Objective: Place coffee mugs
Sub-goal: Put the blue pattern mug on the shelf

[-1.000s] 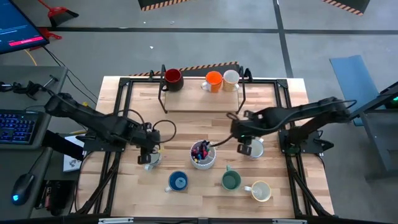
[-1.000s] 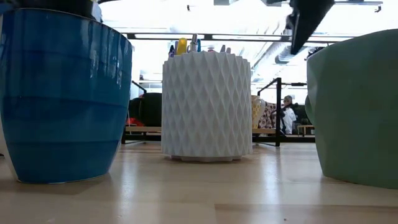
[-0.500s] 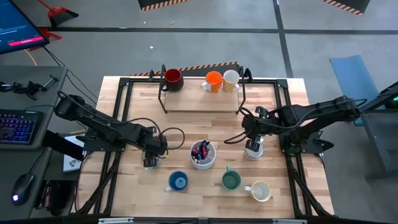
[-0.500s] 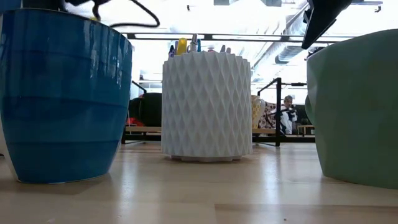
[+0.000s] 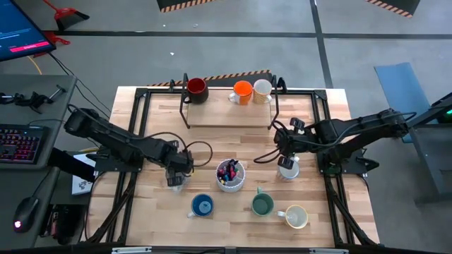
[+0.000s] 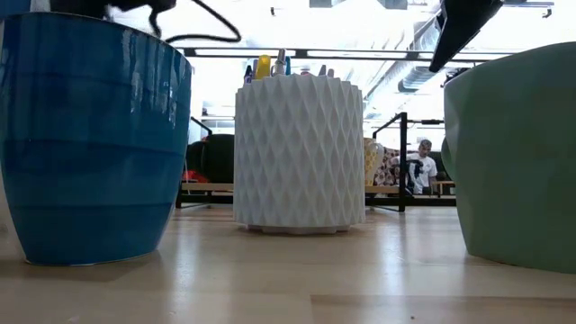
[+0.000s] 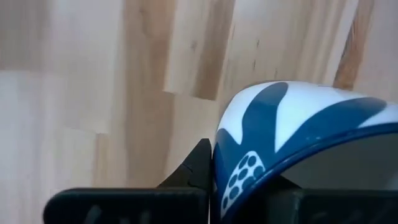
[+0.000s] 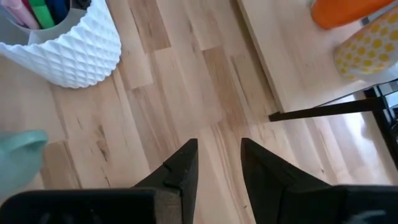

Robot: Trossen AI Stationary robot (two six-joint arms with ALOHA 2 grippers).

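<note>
My left gripper (image 5: 174,176) is left of the white pen cup (image 5: 230,175), shut on a white mug with a blue pattern (image 7: 292,118). My right gripper (image 8: 217,149) is open, with bare wood between its fingers. It hovers over a white mug (image 5: 289,170) to the right of the pen cup. A blue mug (image 5: 203,205), a green mug (image 5: 263,204) and a cream mug (image 5: 296,216) stand upright near the front edge. On the raised shelf (image 5: 226,113) at the far edge stand a dark red mug (image 5: 196,88), an orange mug (image 5: 242,92) and a cream mug (image 5: 262,90). My left gripper has the patterned mug by its wall just under the rim (image 7: 239,177). One finger (image 7: 200,169) lies against the outside. The other is hidden behind the wall on the inside. The fingers point down from above. Whether the mug's base is on the table, I cannot tell.
The pen cup stands mid-table between the two grippers. The black frame of the shelf (image 8: 323,109) stands just beyond my right gripper. Bare wood lies between the shelf and the pen cup. In the low view a person (image 6: 421,162) shows far off in the room.
My right gripper has drawn back toward the table's right edge and now stands over the white mug, which has stayed in place. My left gripper has shifted slightly toward the pen cup.
</note>
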